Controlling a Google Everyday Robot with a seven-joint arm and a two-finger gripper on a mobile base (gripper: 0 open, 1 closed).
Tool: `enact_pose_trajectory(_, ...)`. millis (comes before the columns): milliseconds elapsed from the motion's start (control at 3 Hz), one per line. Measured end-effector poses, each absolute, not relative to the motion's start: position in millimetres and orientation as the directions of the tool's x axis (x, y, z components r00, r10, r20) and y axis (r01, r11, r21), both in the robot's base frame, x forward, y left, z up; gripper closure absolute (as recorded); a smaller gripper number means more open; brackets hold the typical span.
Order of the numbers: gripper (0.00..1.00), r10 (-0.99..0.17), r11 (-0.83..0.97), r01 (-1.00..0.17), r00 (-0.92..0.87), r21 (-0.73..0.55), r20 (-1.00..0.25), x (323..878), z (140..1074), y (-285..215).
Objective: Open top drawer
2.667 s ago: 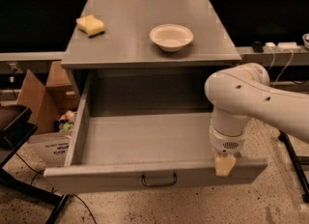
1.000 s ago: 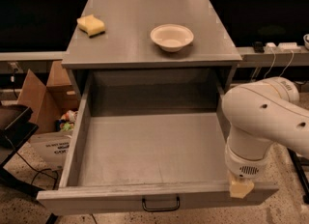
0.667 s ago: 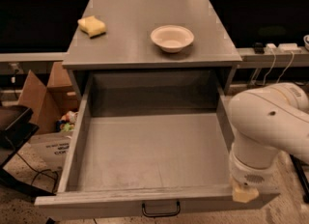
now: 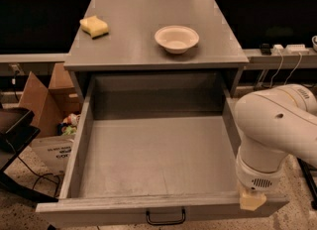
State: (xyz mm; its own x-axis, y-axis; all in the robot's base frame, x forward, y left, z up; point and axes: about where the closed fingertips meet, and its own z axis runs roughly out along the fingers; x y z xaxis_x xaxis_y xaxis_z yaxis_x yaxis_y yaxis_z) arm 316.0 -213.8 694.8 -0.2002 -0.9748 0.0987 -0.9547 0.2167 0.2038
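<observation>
The top drawer [image 4: 89,140] is a wide grey metal drawer, pulled far out from under the grey cabinet top [image 4: 133,35]. Its deep tray is bare inside. Its black loop handle [image 4: 165,218] sits at the centre of the front panel, at the bottom edge of the view. My gripper [image 4: 251,201] hangs below the white arm [image 4: 272,135], at the drawer's front right corner, right of the handle. Only its pale yellowish end shows, against the front edge.
A white bowl [image 4: 177,38] and a yellow sponge [image 4: 94,26] rest on the cabinet top. A cardboard box [image 4: 44,105] with clutter stands on the floor to the left, beside a black stand [image 4: 15,130]. Cables and a power strip [image 4: 285,49] are at the right.
The drawer has slid further out toward the camera. My arm and gripper have moved out and to the right with the drawer's front right corner.
</observation>
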Motion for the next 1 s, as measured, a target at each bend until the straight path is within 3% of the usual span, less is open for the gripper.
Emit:
enact_pose_trajectory(333, 0.34, -0.975, 0.217, -0.955, -0.200, 0.204, 0.099, 316.0, 694.9, -213.8)
enact_pose_trajectory(667, 0.03, -0.965, 0.252, -0.958, -0.239, 0.134, 0.108, 323.5, 749.4, -222.6)
enact_pose_trajectory(1000, 0.00, -0.964, 0.261, -0.965, -0.260, 0.006, 0.051, 320.6, 832.3, -227.0)
